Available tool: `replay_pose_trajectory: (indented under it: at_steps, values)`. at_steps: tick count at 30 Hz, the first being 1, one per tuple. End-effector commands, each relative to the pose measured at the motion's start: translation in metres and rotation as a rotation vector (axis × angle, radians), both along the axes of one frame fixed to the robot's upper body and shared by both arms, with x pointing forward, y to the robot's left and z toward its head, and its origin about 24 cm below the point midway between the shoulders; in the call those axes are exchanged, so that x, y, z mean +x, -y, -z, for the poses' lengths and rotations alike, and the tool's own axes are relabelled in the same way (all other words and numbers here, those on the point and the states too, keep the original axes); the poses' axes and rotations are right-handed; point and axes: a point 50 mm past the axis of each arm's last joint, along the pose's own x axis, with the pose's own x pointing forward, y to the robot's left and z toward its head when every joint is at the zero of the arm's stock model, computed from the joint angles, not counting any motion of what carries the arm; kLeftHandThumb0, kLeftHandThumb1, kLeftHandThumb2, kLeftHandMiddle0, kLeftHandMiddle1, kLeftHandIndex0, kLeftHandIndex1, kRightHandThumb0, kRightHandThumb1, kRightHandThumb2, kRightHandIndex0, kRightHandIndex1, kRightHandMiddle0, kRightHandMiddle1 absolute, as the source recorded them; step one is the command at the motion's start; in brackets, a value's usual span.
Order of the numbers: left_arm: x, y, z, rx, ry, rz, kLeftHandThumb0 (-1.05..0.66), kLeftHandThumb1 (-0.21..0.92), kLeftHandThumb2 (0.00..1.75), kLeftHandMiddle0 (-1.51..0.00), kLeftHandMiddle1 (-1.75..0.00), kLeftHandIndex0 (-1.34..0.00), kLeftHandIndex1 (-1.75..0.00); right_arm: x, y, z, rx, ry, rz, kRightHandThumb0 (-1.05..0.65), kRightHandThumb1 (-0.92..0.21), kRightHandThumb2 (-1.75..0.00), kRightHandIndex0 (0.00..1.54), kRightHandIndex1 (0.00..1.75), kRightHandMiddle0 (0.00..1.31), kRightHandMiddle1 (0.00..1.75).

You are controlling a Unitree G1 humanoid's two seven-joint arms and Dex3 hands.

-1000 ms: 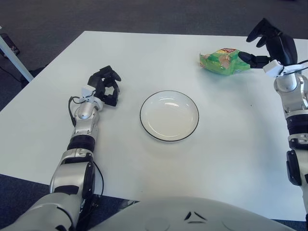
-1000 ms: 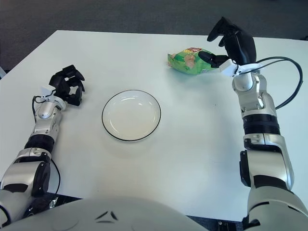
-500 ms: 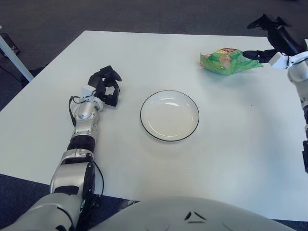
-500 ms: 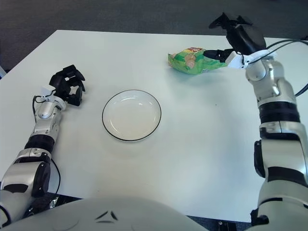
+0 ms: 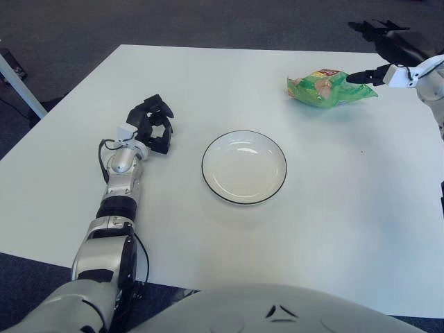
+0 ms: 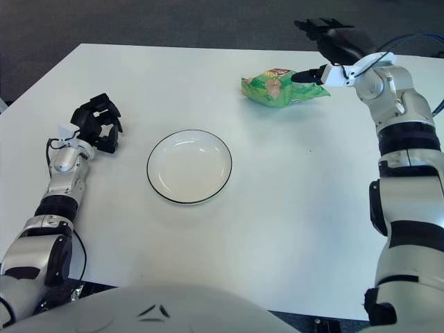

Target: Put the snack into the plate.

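The snack, a green crinkled bag (image 6: 276, 89), lies on the white table (image 6: 291, 208) at the back right. A white plate with a dark rim (image 6: 159, 184) sits empty at the table's middle, well to the front left of the bag. My right hand (image 6: 306, 50) hovers at the bag's right end, open. Its fingers (image 6: 326, 28) stretch out flat above the bag, and the thumb (image 6: 309, 75) is held well above the bag's right end. My left hand (image 5: 152, 125) shows left of the plate, fingers curled, holding nothing.
Dark carpet surrounds the table. The table's far edge (image 5: 243, 48) runs close behind the bag. A black cable (image 6: 416, 41) loops off my right forearm.
My right hand has swung up and to the right, turning from a palm beside the bag to fingers stretched flat above it. Bag, plate and left hand have not moved.
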Motion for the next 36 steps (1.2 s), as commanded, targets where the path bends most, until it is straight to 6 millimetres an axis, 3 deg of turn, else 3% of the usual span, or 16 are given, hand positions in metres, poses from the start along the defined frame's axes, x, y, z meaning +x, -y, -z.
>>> replay_pose_trajectory:
  at_steps: [1,5,7,14,20,36]
  values:
    - [-0.038,0.003,0.067,-0.022,-0.248,-0.03,-0.01,-0.14,1.75,-0.93,-1.75,-0.85,-1.52,0.011,-0.009,-0.002,-0.015,-0.026,0.006,-1.05,-0.92,-0.41,0.0,0.0,0.0,0.0]
    - [-0.037,0.006,0.067,-0.032,-0.244,-0.014,-0.01,-0.15,1.75,-0.94,-1.75,-0.87,-1.49,0.014,-0.013,-0.002,-0.026,-0.051,0.006,-1.05,-0.92,-0.45,0.0,0.0,0.0,0.0]
    - [-0.036,0.011,0.065,-0.042,-0.235,-0.004,-0.01,-0.12,1.75,-0.92,-1.75,-0.82,-1.56,0.018,-0.016,0.0,-0.024,-0.065,0.015,-1.05,-0.92,-0.47,0.0,0.0,0.0,0.0]
    - [-0.04,0.001,0.069,-0.033,-0.263,-0.035,-0.01,-0.14,1.75,-0.93,-1.75,-0.86,-1.51,0.026,-0.018,0.026,-0.01,-0.159,0.104,-1.05,-0.92,-0.54,0.0,0.0,0.0,0.0]
    - [-0.039,0.005,0.066,-0.04,-0.245,-0.026,-0.01,-0.15,1.75,-0.93,-1.75,-0.87,-1.49,0.03,-0.021,0.032,0.025,-0.215,0.138,-1.05,-0.92,-0.59,0.0,0.0,0.0,0.0]
    - [-0.038,0.012,0.062,-0.083,-0.218,-0.001,-0.01,-0.07,1.75,-0.89,-1.75,-0.71,-1.71,0.031,-0.03,0.054,0.087,-0.445,0.13,-1.05,-0.92,-0.59,0.0,0.0,0.0,0.0]
